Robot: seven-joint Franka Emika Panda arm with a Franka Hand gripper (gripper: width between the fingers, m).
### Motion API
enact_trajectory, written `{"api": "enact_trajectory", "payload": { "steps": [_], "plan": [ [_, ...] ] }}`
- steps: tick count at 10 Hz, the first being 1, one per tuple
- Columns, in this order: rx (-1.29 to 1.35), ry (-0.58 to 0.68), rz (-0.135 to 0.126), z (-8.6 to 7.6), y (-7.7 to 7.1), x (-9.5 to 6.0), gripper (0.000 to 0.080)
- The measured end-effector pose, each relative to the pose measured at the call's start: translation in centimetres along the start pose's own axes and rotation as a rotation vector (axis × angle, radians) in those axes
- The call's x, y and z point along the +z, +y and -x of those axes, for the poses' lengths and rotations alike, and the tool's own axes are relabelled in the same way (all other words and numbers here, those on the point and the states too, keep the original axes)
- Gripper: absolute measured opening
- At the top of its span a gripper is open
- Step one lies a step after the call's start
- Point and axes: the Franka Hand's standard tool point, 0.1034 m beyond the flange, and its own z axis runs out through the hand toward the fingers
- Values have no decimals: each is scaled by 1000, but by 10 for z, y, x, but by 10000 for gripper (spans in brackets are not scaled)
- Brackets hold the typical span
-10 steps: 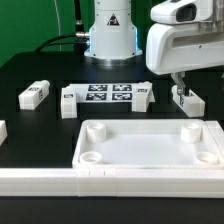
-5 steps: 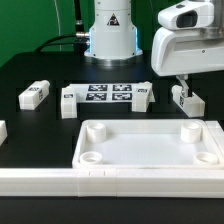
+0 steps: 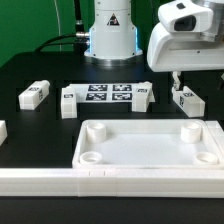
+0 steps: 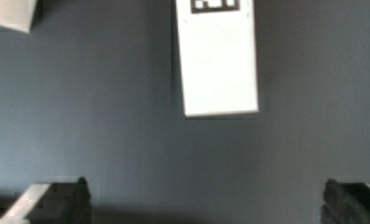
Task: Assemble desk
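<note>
Since the earlier frame the arm (image 3: 185,40) has been moved a little on the level, so that the fingers (image 4: 57,200) are carried at about the same height above the leg (image 3: 187,100) at the exterior view's right. That leg is left lying where it was on the dark surface (image 3: 30,65). The tabletop (image 3: 145,145) is seen lying rim-up at the front, just behind the long border rail (image 3: 40,182). Its tray-like hollow is shown as bare white floor with round sockets (image 3: 92,157) at the corners. Behind it the marker board (image 3: 105,95) is laid flat, with a second leg (image 3: 68,103) at its end on the exterior view's left, a third leg (image 3: 145,95) at its other end, and a fourth leg (image 3: 35,95) farther left. The fingers are spread wide apart, and nothing is held or touched. In the wrist view only dark surface is seen between them, with the leg (image 4: 219,60) lying clear of both.
</note>
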Motion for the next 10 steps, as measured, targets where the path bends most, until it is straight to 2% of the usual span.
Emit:
{"api": "enact_trajectory", "payload": {
  "steps": [1,5,6,7,8,10],
  "plan": [
    [-9,-70,-3,1,1,3,649],
    [-21,-313,19,2,1,7,649],
    [-51,-356,18,0,-3,9,649],
    [-99,-426,5,0,-6,10,649],
    [-120,-471,-18,-5,-5,12,649],
    [-117,-598,-9,1,-4,16,649]
  ]
}}
